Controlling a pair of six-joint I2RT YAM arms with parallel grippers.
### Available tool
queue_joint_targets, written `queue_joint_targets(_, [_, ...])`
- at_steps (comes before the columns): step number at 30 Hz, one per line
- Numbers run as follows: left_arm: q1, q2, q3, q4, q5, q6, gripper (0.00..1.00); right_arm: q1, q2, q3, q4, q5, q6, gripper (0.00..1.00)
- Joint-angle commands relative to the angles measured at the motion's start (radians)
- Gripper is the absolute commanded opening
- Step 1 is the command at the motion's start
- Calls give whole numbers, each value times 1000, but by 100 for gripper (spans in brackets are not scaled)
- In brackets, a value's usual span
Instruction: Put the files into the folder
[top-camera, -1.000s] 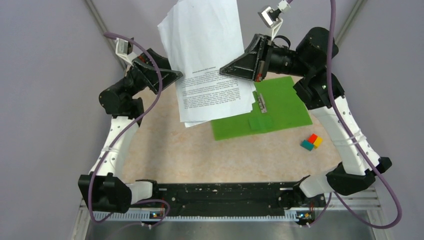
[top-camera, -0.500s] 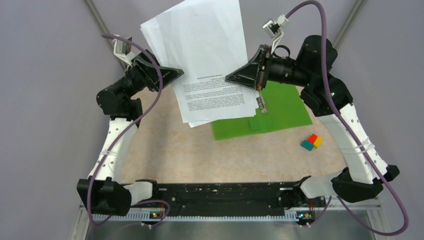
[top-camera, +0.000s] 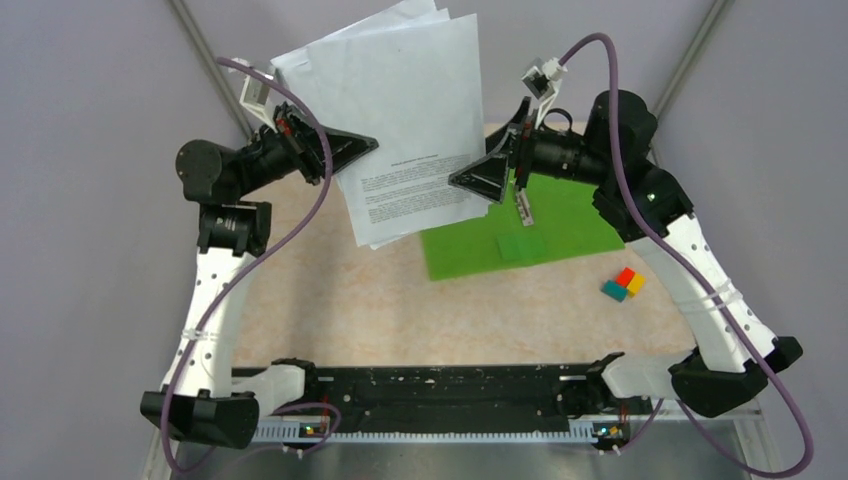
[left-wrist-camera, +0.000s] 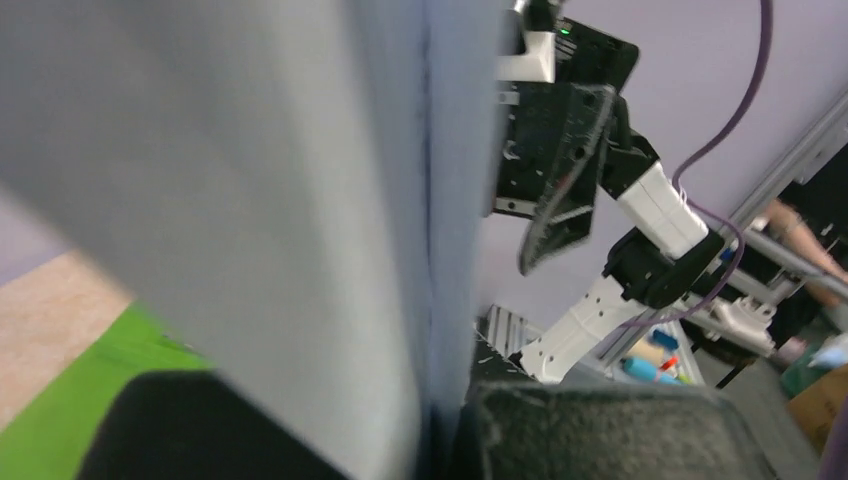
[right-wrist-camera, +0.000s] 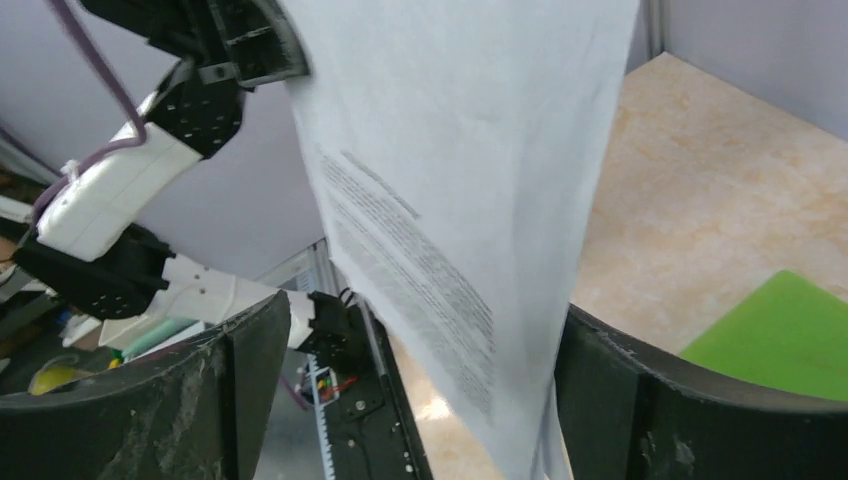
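The files (top-camera: 400, 110) are a sheaf of white sheets held up in the air above the table's far side, with printed text on the lower half. My left gripper (top-camera: 358, 150) is shut on their left edge; in the left wrist view the paper (left-wrist-camera: 250, 200) is pinched between the pads (left-wrist-camera: 600, 430). My right gripper (top-camera: 470, 183) stands open at the sheets' right edge. In its wrist view the files (right-wrist-camera: 470, 150) hang loose between the wide-apart fingers (right-wrist-camera: 150, 400). The green folder (top-camera: 570, 215) lies flat on the table below, partly hidden by the sheets.
A metal clip (top-camera: 522, 208) lies on the folder near its middle. A small cluster of red, yellow and teal blocks (top-camera: 622, 284) sits on the table to the right of the folder. Grey walls close in on both sides, with the black base rail (top-camera: 440, 385) at the near edge.
My left gripper has shut on the sheets' left edge and my right gripper has opened and let go. The right arm has come down, and the sheets have swung slightly left.
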Motion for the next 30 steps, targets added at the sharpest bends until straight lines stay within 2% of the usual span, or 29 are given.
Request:
queue_joint_targets(1, [-5,-64,95,-99,96,160,0,-90,-80,-96,244,-83,-23,96])
queue_joint_targets(9, [-14,-103,142,-106,210,174,0,-177,-137,-213,591,-262,43,99])
queue_joint_targets(16, [-26,-126,155,-119,252,172,0,-186,-108,-260,861,-409,194,99])
queue_joint_targets(18, [-26,-130,173,-198,233,232,0,-187,-95,-262,907,-438,231,99])
queue_joint_targets(20, [-26,-126,185,-277,212,298,0,-186,-95,-289,1024,-472,317,99])
queue_joint_targets(26, [-26,-101,170,-296,134,318,0,-169,-42,-342,1459,-526,635,99])
queue_joint_targets(28, [-26,-92,156,-256,134,292,0,-147,-11,-345,1538,-534,705,99])
queue_joint_targets(30, [-26,-87,147,-231,141,276,0,-128,14,-339,1541,-533,712,98])
